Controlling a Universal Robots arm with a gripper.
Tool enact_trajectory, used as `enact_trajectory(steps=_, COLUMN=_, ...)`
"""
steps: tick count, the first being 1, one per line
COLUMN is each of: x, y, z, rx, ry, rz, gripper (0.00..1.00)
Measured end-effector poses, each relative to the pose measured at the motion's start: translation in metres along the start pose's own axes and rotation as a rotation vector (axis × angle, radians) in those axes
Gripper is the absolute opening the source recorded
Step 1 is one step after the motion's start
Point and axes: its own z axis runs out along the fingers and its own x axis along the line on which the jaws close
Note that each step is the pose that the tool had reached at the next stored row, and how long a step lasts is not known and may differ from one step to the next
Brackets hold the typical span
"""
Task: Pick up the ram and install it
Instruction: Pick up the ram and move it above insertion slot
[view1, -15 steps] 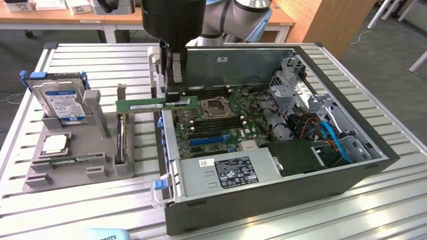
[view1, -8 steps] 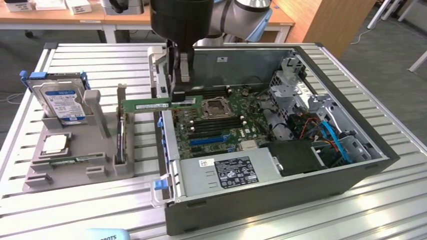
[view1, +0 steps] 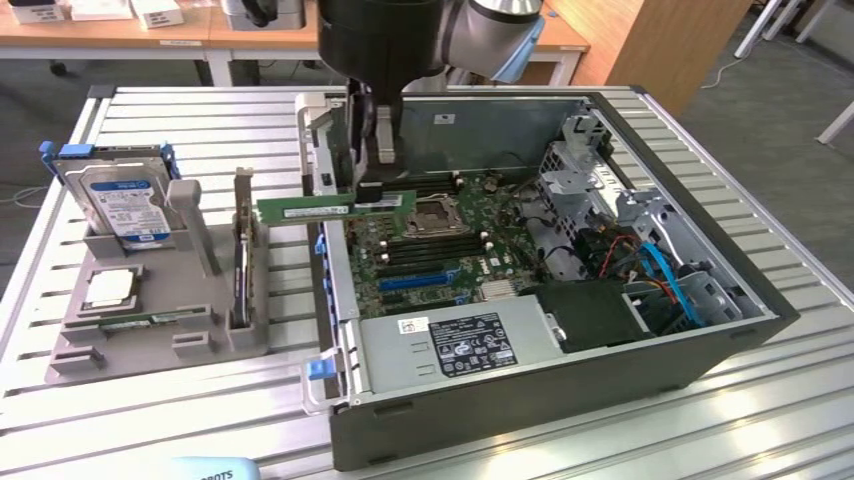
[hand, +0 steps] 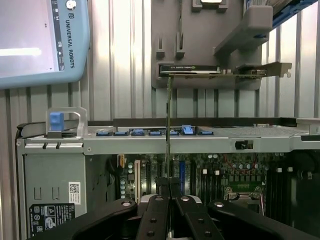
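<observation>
The ram (view1: 314, 209) is a long thin green board with a white label, held level in the air over the open computer case's (view1: 694, 330) wall on the exterior view's left. My gripper (view1: 380, 188) is shut on the ram near one end, coming down from above. Below and just beyond it lies the motherboard (view1: 447, 250) with its dark memory slots. In the wrist view the ram (hand: 168, 130) shows edge-on as a thin line running out from my gripper (hand: 168, 189), above the case's rim and the board inside.
On the exterior view's left stands a grey holder (view1: 200, 330) with a hard drive (view1: 127, 205), a silver processor chip (view1: 110, 288) and a dark expansion card (view1: 243, 262). A power supply (view1: 454, 345) fills the case's near corner. A teach pendant (hand: 45, 40) lies on the slatted table.
</observation>
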Motion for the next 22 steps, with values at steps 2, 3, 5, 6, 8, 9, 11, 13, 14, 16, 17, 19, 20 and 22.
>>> enact_trajectory(steps=2, x=0.000, y=-0.0025, z=0.0000, rx=0.0000, ry=-0.0001, rz=0.000, gripper=0.12)
enact_trajectory(steps=3, x=0.000, y=-0.0038, z=0.0000, rx=0.0000, ry=-0.0001, rz=0.000, gripper=0.12)
enact_trajectory(steps=5, x=0.000, y=-0.0062, z=-0.0001, rx=0.0000, ry=0.0000, rz=0.000, gripper=0.12)
enact_trajectory(steps=6, x=0.000, y=-0.0073, z=-0.0001, rx=0.0000, ry=-0.0001, rz=0.000, gripper=0.12)
enact_trajectory(steps=8, x=0.000, y=-0.0097, z=-0.0001, rx=0.0000, ry=-0.0001, rz=0.000, gripper=0.12)
enact_trajectory(steps=9, x=0.000, y=-0.0107, z=-0.0001, rx=0.0000, ry=-0.0001, rz=0.000, gripper=0.12)
enact_trajectory(steps=11, x=0.000, y=-0.0127, z=-0.0002, rx=0.0000, ry=-0.0001, rz=0.000, gripper=0.12)
enact_trajectory(steps=13, x=0.000, y=-0.0147, z=-0.0002, rx=0.0000, ry=0.0000, rz=0.000, gripper=0.12)
enact_trajectory(steps=14, x=0.000, y=-0.0157, z=-0.0002, rx=0.0000, ry=-0.0001, rz=0.000, gripper=0.12)
enact_trajectory(steps=16, x=-0.001, y=-0.0175, z=-0.0002, rx=0.0000, ry=-0.0001, rz=0.000, gripper=0.12)
enact_trajectory(steps=17, x=-0.001, y=-0.0184, z=-0.0003, rx=0.0000, ry=0.0000, rz=0.000, gripper=0.12)
enact_trajectory(steps=19, x=-0.001, y=-0.0201, z=-0.0003, rx=0.0000, ry=0.0000, rz=0.000, gripper=0.12)
enact_trajectory(steps=20, x=-0.001, y=-0.0209, z=-0.0003, rx=0.0000, ry=-0.0001, rz=0.000, gripper=0.12)
enact_trajectory(steps=22, x=-0.001, y=-0.0232, z=-0.0004, rx=0.0000, ry=0.0000, rz=0.000, gripper=0.12)
